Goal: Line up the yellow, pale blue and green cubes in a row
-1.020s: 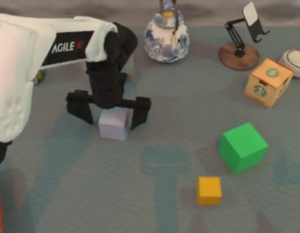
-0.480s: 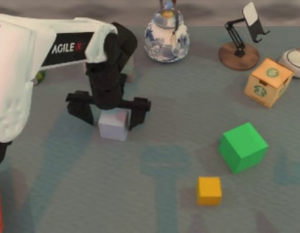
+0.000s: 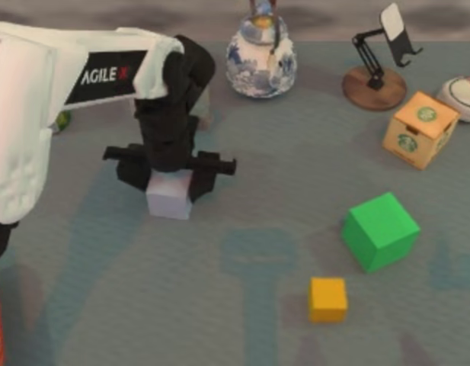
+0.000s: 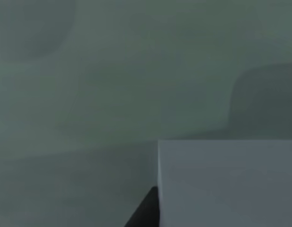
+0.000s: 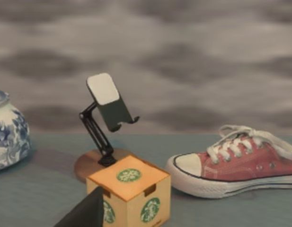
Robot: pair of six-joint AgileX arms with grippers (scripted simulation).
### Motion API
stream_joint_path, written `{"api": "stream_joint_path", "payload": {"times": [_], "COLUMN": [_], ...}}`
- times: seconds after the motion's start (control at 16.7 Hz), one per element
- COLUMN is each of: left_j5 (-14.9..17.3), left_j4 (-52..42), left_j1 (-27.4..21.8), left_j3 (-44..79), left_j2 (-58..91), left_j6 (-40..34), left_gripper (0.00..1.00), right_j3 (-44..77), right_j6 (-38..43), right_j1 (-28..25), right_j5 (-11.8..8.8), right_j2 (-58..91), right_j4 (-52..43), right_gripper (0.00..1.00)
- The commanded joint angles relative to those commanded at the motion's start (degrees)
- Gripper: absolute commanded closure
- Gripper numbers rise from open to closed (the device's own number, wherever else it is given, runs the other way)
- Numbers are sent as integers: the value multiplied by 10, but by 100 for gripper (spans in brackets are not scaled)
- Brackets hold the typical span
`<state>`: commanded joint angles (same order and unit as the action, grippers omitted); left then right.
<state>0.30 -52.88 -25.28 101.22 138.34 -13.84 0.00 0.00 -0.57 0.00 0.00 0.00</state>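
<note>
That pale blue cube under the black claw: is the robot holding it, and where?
Yes. The left end effector grips the pale blue cube by two opposite side faces.

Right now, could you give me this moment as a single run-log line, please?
left gripper: shut on pale blue cube | green cube, yellow cube: untouched

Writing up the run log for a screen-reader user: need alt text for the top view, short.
From above, the left gripper is shut on the pale blue cube at the table's left. The green cube and the smaller yellow cube sit apart at lower right. A blue-and-white jar, phone stand and tan logo box stand behind.
</note>
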Motion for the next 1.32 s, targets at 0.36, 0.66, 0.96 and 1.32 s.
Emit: {"api": "stream_joint_path", "payload": {"times": [0.36, 0.66, 0.96, 1.32], "left_j5": [0, -2, -3, -3], "left_j4": [0, -5, -95, -131], "left_j1": [0, 1, 8, 9], "left_j3": [0, 4, 58, 83], "left_j2": [0, -11, -39, -56], "left_j6": [0, 2, 1, 2], "left_gripper": [100, 100, 100, 100], "right_j3": [0, 0, 0, 0], "right_j6": [0, 0, 0, 0], "right_j1": [0, 0, 0, 0], "right_j5": [0, 0, 0, 0], "right_j2": [0, 0, 0, 0], "right_j4": [0, 0, 0, 0], "right_gripper": [0, 0, 0, 0]}}
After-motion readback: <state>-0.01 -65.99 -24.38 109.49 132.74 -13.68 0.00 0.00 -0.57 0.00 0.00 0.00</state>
